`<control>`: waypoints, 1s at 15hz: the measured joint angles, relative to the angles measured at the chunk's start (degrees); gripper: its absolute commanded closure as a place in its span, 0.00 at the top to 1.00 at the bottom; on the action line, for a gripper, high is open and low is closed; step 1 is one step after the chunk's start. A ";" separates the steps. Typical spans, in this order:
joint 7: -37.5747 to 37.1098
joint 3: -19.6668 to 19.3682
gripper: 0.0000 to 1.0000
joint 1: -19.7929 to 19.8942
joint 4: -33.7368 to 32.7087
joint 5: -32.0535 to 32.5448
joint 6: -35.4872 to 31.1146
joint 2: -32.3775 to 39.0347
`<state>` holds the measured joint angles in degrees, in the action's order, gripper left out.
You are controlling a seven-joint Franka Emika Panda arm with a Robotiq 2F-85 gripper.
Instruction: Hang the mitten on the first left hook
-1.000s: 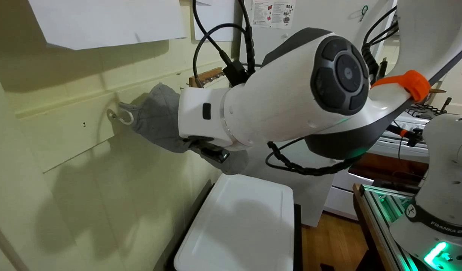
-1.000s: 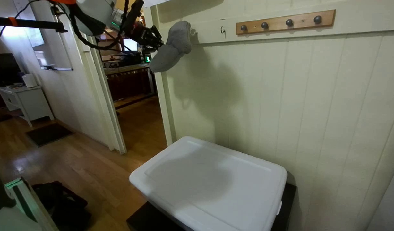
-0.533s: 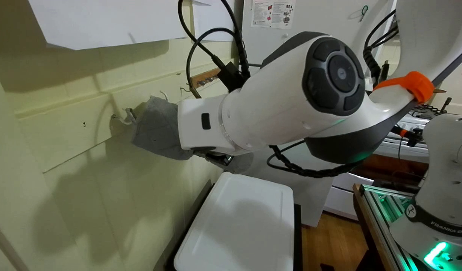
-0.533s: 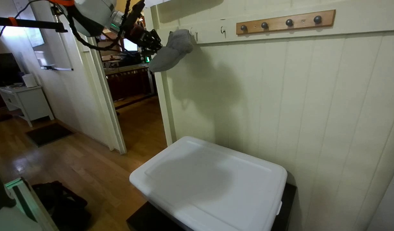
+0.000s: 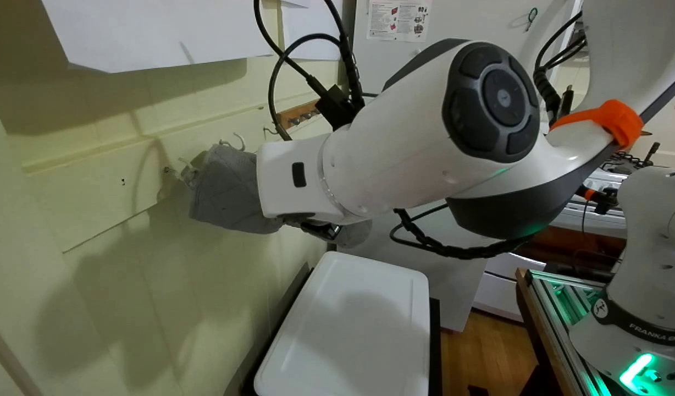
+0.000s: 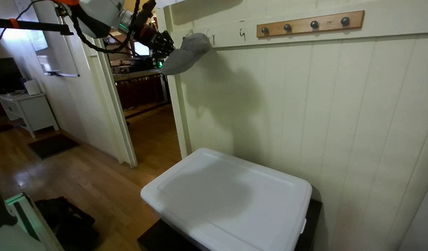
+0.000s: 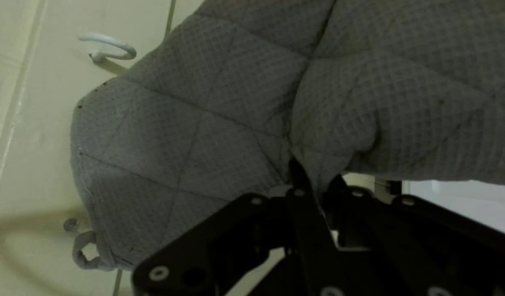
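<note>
The grey quilted mitten (image 5: 227, 190) is in front of the wall, cuff toward the wall; it also shows in an exterior view (image 6: 188, 54). My gripper (image 7: 316, 172) is shut on a pinched fold of the mitten (image 7: 186, 135) near its thumb. The mitten's small loop (image 7: 87, 250) sticks out at the cuff corner, close to the tip of the first left hook (image 7: 70, 225). That pale hook (image 5: 171, 172) overlaps the loop in an exterior view; I cannot tell whether the loop is around it. The second hook (image 7: 112, 47) is beside the cuff and bare.
A third hook (image 6: 242, 33) and a wooden rack with dark knobs (image 6: 301, 26) are farther along the wall. A white panel (image 5: 167, 36) juts out above. A white lidded box (image 6: 228, 202) stands below. A doorway edge (image 6: 182, 132) is beside the mitten.
The mitten's cuff end has come down, mostly in the first half second, uncovering the second hook. The loop has dropped against the left hook. Since then the arm has moved only slightly. The grip is unchanged.
</note>
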<state>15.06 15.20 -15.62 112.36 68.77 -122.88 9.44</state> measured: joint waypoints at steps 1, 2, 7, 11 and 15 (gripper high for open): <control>-0.01 0.06 0.03 -0.04 -0.01 0.00 0.00 -0.12; -0.02 0.12 0.03 -0.08 -0.01 0.01 0.00 -0.27; -0.58 0.30 0.03 -0.27 0.31 0.05 0.00 -1.65; -2.35 0.30 0.03 -0.27 1.25 0.06 0.00 -3.31; -3.79 0.23 0.03 -0.22 2.29 0.07 0.00 -4.86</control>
<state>11.27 15.43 -15.84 114.64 68.84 -122.88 4.58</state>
